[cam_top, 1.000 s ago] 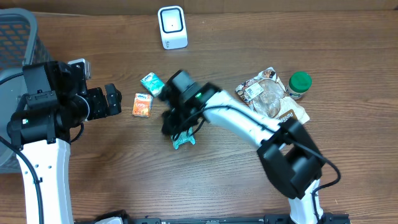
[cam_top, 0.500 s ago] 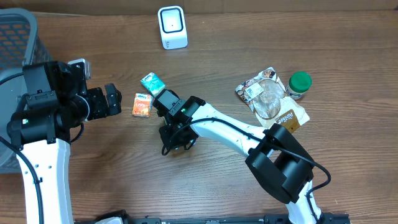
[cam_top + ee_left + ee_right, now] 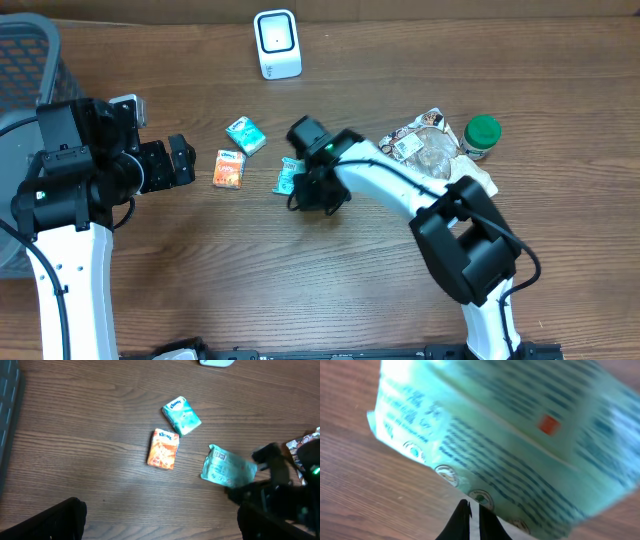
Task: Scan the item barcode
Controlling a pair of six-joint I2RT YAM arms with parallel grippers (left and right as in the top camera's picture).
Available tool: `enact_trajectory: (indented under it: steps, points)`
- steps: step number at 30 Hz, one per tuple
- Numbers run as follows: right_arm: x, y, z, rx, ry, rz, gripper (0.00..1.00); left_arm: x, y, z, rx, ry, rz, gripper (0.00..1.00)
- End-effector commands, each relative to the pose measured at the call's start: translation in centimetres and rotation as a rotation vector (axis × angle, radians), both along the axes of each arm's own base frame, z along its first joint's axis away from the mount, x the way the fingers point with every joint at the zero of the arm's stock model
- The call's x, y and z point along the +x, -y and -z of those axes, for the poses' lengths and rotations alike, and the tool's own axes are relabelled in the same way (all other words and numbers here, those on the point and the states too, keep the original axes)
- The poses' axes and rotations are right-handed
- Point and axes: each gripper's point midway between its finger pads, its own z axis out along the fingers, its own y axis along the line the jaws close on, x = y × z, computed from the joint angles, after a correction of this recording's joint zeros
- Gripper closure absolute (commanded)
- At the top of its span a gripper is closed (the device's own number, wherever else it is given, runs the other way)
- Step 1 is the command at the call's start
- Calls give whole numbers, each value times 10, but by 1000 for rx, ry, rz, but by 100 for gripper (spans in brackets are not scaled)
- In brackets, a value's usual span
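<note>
At centre, nearest: right end effector (image 3: 303,186) clenched on teal packet (image 3: 289,178).
Change: packet carried farther from the near edge, down beside the tissue packs; placing probably under way.
Orientation: printed face up, long axis roughly across desk (image 3: 380,300), free end leftward.
Left end effector (image 3: 185,160): released, idle.
Far edge: scanner, well apart from the packet.

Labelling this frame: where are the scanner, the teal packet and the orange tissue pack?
scanner (image 3: 277,40), overhead view, middle of its white face.
teal packet (image 3: 226,466), left wrist view, centre of its printed side.
orange tissue pack (image 3: 163,449), left wrist view, middle of its top.
</note>
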Motion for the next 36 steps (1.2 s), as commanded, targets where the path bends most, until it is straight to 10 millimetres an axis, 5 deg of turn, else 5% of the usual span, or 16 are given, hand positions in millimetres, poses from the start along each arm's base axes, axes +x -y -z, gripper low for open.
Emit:
enact_trajectory:
  steps: [1, 8, 13, 23, 36]
  points:
    - [0, -9, -9, 106, -24, -107, 93, 2, -3, -5, 12, 14, -1, 0]
    - [32, 3, -72, 250, 62, -65, 86, 2, -3, -5, 12, 14, -1, 0]
    - [65, 43, -90, 272, 108, 45, 55, 2, -3, -5, 12, 14, -1, 0]
    - [63, 45, -40, 364, -66, 87, 45, 2, -3, -5, 12, 14, -1, 1]
    - [44, 44, 3, 379, -128, 94, 46, 2, -3, -5, 12, 14, -1, 1]
